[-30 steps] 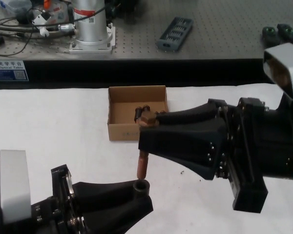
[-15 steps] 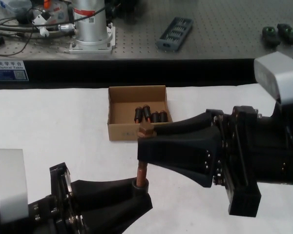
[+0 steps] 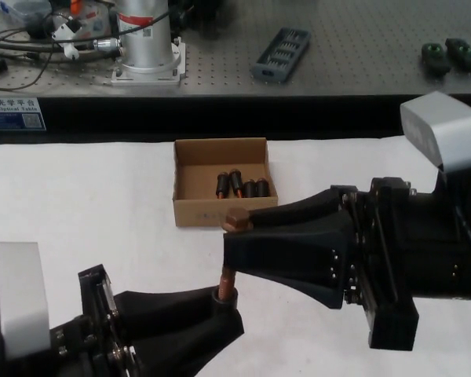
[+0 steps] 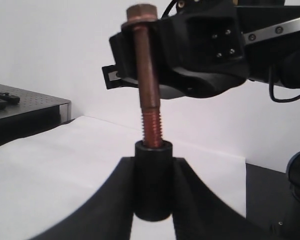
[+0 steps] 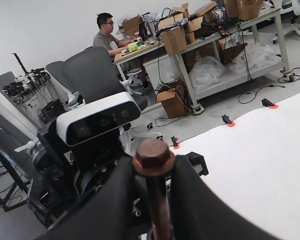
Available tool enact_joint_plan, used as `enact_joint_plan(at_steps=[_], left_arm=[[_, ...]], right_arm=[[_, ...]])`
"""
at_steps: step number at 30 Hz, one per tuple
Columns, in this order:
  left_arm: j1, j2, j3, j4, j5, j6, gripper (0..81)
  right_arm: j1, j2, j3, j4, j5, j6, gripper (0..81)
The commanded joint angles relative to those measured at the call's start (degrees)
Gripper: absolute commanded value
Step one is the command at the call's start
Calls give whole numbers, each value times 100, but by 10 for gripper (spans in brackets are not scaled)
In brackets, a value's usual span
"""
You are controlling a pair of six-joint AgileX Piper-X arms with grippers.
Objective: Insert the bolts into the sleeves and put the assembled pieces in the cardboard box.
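- Lower than a second ago: right gripper [image 3: 238, 230] and bolt [image 4: 144, 75]; threaded tip now entering sleeve [image 4: 153, 180], earlier hanging clear above it.
- Right gripper loosening around bolt shank just under hex head; bolt about upright.
- Left gripper [image 3: 224, 308] clenched around sleeve, held upright, mouth upward, directly beneath bolt.
- Most of shank bare between the two grippers; head well above sleeve rim.
- Beyond, on white sheet [image 3: 94, 212]: box [image 3: 212, 214], top open, several assembled pieces [image 3: 239, 185] lying inside toward its right wall.
- Farther back: perforated table [image 3: 361, 47] carrying metal post [image 3: 145, 35] and cables [image 3: 31, 39].
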Motion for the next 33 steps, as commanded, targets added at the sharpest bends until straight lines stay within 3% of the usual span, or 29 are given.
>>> enact_joint_plan(at_steps=[1,3,12,17,29,31,33], left_arm=[[9,-58,-159,-288,-245,-51,6],[9,-58,-228,-236,-257,-51,6],[9,-58,-523,145,-290,-51,6],[9,-58,-521,145,-868,-51,6],[9,-58,-724,435,-1264,-390,6],[29,-40,-1012,1142,-1406,-529,6],[89,-25,-1424,2154,-1410,-529,6]], right_arm=[[4,-73,-17,113,-234,155,255],[4,-73,-17,113,-234,264,293],[4,-73,-17,-20,-185,264,293],[-56,-85,-17,-18,-99,212,293],[-896,-85,-17,31,288,85,292],[-1031,-85,-17,98,288,85,254],[-1152,-106,-17,257,274,59,150]])
